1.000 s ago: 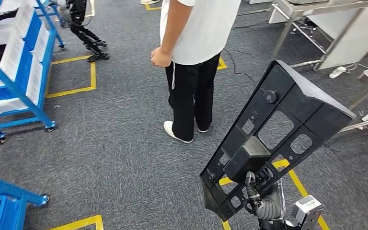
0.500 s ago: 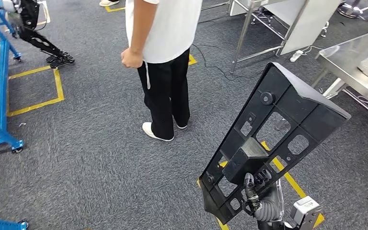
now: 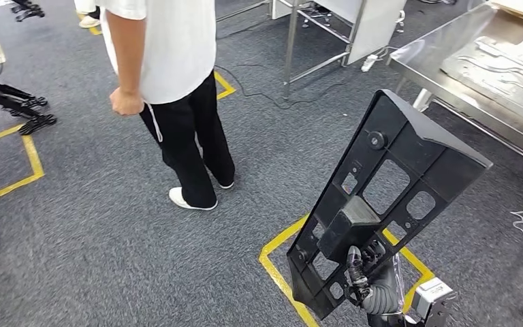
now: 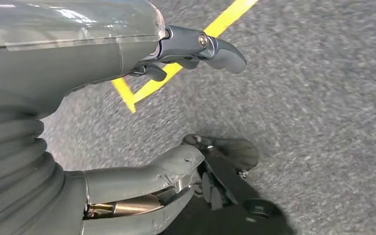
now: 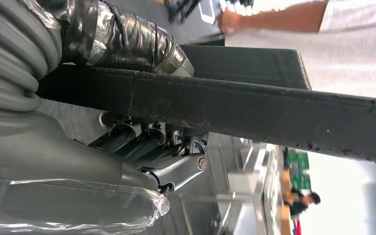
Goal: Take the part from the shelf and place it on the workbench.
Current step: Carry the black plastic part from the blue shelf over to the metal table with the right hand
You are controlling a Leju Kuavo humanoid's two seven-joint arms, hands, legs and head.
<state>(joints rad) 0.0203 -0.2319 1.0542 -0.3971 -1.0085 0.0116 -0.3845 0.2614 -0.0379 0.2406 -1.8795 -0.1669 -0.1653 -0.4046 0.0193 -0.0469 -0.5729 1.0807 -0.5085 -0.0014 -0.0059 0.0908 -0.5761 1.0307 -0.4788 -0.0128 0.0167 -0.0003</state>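
While the right hand (image 3: 368,276) grips the lower end of the big black part (image 3: 388,197), that panel stands tilted up off the near right of the floor, its wide end leaning away to the far right, ribs and cut-outs facing us. From the right wrist camera you get the grip close up: the taped thumb (image 5: 127,41) pressed on one face of the part's edge (image 5: 254,112), grey fingers (image 5: 147,147) curled against the other. Firmly held, no daylight there.

Over to the left hand (image 4: 142,122), hanging above grey carpet: thumb and fingers apart, nothing between them.

Far right, a steel workbench (image 3: 436,75) comes into frame, and lying flat on its top is a grey moulded panel (image 3: 504,65). The part in hand is well apart from it, nearer and lower in the view.

Left of centre, a person (image 3: 170,88) in a white shirt and black trousers stands on the carpet, one hand (image 3: 126,102) loosely closed at the side. Yellow floor tape (image 3: 279,276) marks a corner just below the carried part, and a steel-legged table (image 3: 327,27) sits at the far centre, a cable trailing on the floor beside it.
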